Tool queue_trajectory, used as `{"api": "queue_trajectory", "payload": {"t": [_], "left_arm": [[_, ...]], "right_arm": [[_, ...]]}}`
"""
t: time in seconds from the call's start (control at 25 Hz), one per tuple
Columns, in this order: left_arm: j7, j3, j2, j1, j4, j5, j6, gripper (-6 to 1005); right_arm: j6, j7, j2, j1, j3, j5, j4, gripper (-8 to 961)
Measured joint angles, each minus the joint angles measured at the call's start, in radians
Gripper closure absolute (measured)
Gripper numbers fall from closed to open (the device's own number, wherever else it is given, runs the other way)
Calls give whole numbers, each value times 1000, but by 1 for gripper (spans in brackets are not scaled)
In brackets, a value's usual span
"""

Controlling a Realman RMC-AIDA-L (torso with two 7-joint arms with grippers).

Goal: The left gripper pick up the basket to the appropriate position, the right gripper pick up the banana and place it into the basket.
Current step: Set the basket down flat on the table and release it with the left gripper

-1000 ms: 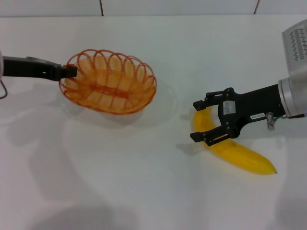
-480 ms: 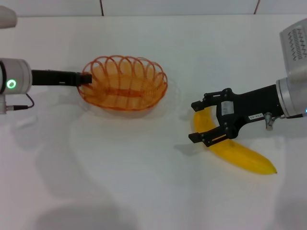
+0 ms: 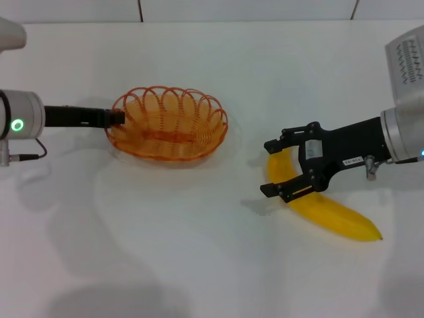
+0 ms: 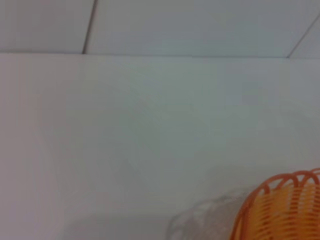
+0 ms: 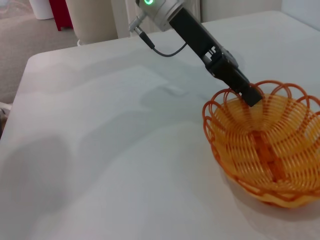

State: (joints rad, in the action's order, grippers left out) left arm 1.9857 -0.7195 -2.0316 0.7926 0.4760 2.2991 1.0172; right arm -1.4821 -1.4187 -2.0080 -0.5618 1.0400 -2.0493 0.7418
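The left hand point(image 3: 118, 118) is pinching the rim of the orange basket point(image 3: 169, 124) at its left end, and the basket sits on the white surface point(image 3: 199, 252) toward the left. Well apart, on the right, the banana point(image 3: 324, 209) lies flat on the surface. The right hand point(image 3: 273, 167) hangs over the banana's upper end with its fingers spread wide on either side of it.

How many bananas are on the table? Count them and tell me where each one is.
1. The banana lies on the white table at the robot's right, between the open fingers of the right claw, well apart from the orange wire basket. No others are visible.
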Motion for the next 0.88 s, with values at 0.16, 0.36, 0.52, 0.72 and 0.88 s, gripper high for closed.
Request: {"api": "queue_trajectory", "payload": {"t": [0.16, 0.36, 0.52, 0.72, 0.88], "left_arm": [[-6, 0, 0, 0, -11, 0, -14, 844], [-8, 0, -1, 0, -12, 0, -16, 825], [-9, 0, -1, 0, -12, -3, -16, 810], [-10, 0, -1, 1, -13, -13, -16, 790], [-16, 0, -1, 1, -6, -17, -7, 775]], "right_arm": [[0, 0, 0, -2, 0, 0, -2, 50], [0, 1, 0, -3, 0, 0, -4, 50], [0, 1, 0, -4, -1, 0, -3, 50], [0, 1, 0, -4, -4, 0, -3, 51], [0, 2, 0, -4, -3, 0, -6, 51]]}}
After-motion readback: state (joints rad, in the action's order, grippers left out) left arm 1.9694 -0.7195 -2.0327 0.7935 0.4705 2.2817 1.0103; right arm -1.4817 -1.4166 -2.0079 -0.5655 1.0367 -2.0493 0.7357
